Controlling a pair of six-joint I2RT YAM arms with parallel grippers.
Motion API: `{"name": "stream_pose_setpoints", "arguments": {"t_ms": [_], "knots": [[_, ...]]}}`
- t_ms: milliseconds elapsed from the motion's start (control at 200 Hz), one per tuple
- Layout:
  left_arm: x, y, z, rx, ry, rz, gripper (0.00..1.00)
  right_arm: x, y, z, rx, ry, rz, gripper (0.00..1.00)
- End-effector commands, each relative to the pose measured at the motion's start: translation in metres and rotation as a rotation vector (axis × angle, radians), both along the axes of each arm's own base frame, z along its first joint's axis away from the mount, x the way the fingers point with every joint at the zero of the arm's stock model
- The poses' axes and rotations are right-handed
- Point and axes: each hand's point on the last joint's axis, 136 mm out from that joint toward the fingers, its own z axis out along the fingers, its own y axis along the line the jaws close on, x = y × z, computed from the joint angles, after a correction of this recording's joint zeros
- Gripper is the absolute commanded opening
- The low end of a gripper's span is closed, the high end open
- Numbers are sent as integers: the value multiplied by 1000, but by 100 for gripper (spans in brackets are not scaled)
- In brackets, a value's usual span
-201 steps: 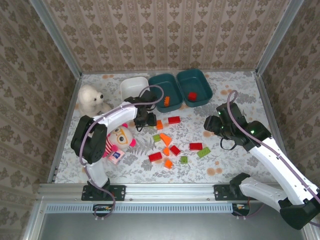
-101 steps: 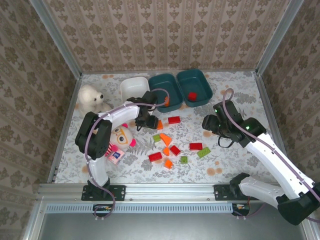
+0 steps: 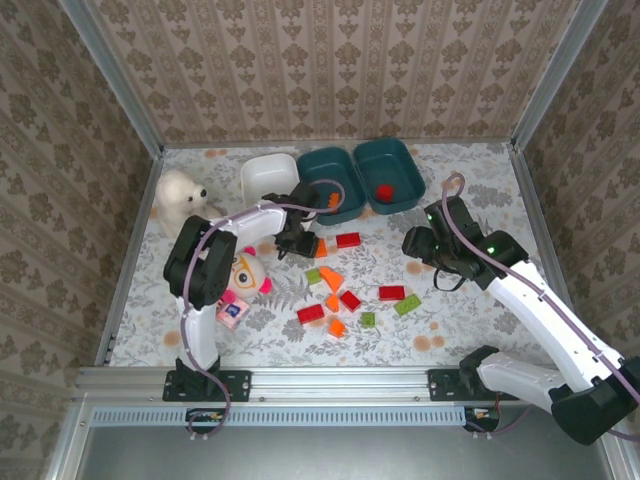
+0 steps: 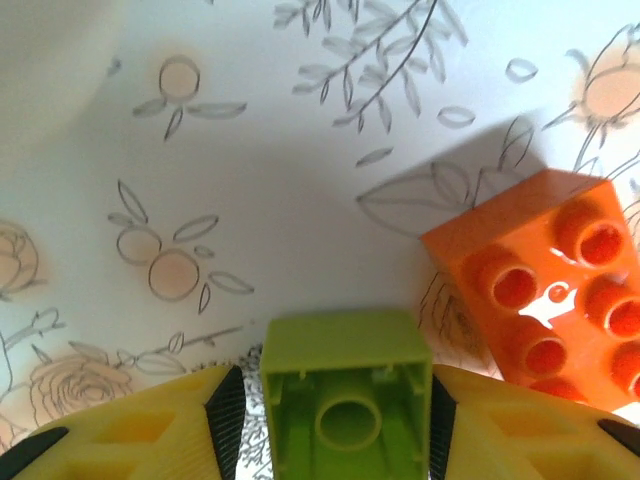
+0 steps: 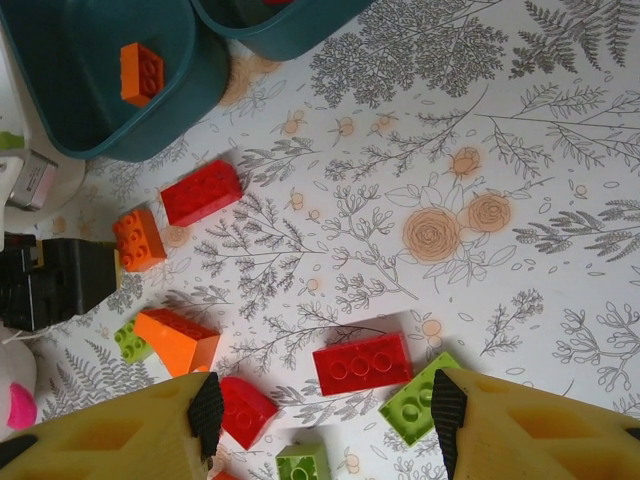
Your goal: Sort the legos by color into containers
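Orange lego [image 5: 141,72] in teal tray [image 5: 80,115]; left end effector [image 4: 332,405] closing on green lego [image 4: 345,380], right end effector [image 5: 328,408] apart.

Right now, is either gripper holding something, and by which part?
The left gripper holds nothing yet; it is closing on a light green brick by its two opposite side walls. The right gripper holds nothing.

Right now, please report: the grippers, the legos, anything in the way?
Left gripper closing on green lego, low over table. Right gripper open, above loose legos. Orange lego close beside left gripper.
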Motion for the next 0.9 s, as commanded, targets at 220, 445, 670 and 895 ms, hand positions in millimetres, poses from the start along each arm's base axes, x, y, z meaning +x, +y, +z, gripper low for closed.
{"name": "stream_pose_setpoints", "arguments": {"t_ms": [220, 445, 670, 895], "knots": [[10, -3, 0, 7, -16, -12, 35, 9, 7, 10, 21, -16, 22, 60], [-5, -1, 36, 4, -79, -6, 27, 13, 11, 13, 18, -26, 50, 60], [-7, 22, 118, -76, -192, 105, 24, 24, 38, 32, 57, -89, 186, 60], [55, 49, 126, -88, -191, 228, 23, 33, 78, 31, 108, -78, 309, 59]]}}
